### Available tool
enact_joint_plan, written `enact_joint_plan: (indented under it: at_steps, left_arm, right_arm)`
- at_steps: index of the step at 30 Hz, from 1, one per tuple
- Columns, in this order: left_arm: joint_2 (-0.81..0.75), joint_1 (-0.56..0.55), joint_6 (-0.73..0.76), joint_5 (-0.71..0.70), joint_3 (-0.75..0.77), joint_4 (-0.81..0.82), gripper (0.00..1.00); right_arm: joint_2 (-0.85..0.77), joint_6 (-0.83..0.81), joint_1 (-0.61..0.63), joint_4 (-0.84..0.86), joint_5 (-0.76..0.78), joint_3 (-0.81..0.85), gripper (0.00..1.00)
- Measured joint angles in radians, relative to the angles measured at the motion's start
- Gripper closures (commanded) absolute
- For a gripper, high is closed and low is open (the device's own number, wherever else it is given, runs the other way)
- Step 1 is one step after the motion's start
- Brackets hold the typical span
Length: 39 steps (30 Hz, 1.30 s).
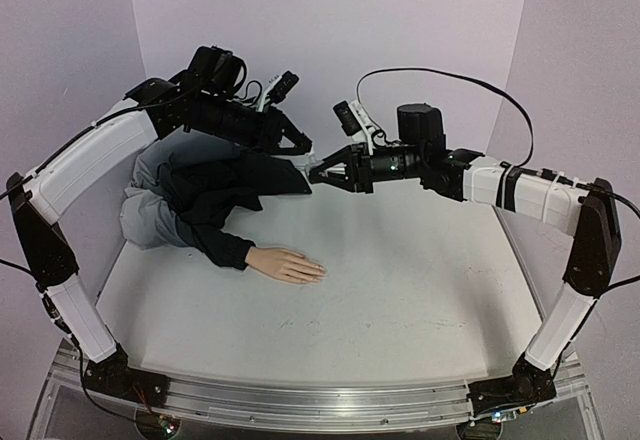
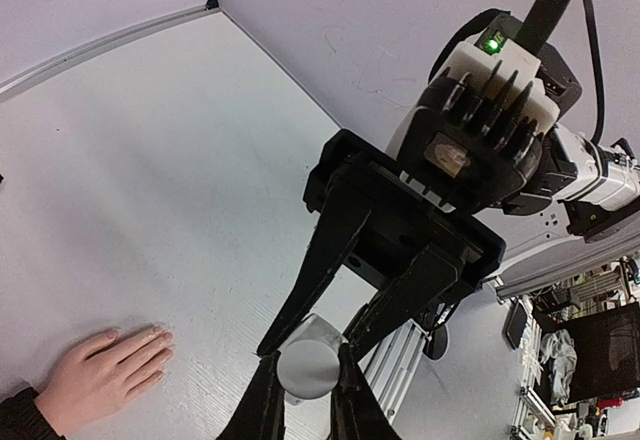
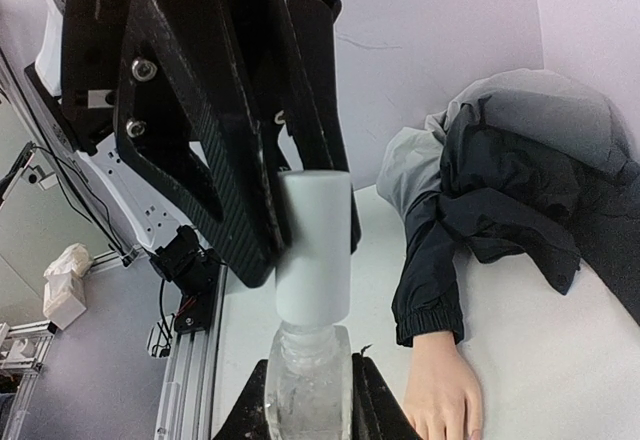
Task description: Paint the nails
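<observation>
Pinching cap (image 3: 315,240), left gripper (image 2: 305,362) faces right gripper (image 3: 312,380) pinching bottle (image 3: 308,400); nails (image 2: 158,334) seemingly unpainted.

Pale lilac walls (image 1: 330,20) are enclosing the white counter (image 1: 400,290) at the upper frame, while an aluminium rail (image 1: 300,400) is running along the lower edge

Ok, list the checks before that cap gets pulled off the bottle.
1. Right fingers clamped on the clear bottle: ok.
2. Left fingers clamped on the white cap: ok.
3. Cap seated on the bottle neck: ok.
4. Mannequin hand flat on the table, palm down: ok.
5. Dark sleeve clear of the nails: ok.
6. Nails unpainted: cannot tell.
</observation>
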Motion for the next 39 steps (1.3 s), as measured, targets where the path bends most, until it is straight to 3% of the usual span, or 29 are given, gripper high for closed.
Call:
enact_joint_plan:
  at_steps: [26, 39]
  left_arm:
    - [-0.035, 0.000, 0.005, -0.057, 0.000, 0.001, 1.00]
    - [-0.082, 0.000, 0.010, -0.109, -0.019, 0.011, 1.00]
  right_arm:
    - [0.001, -0.004, 0.000, 0.000, 0.019, 0.000, 1.00]
    - [-0.011, -0.015, 0.000, 0.005, 0.113, -0.025, 1.00]
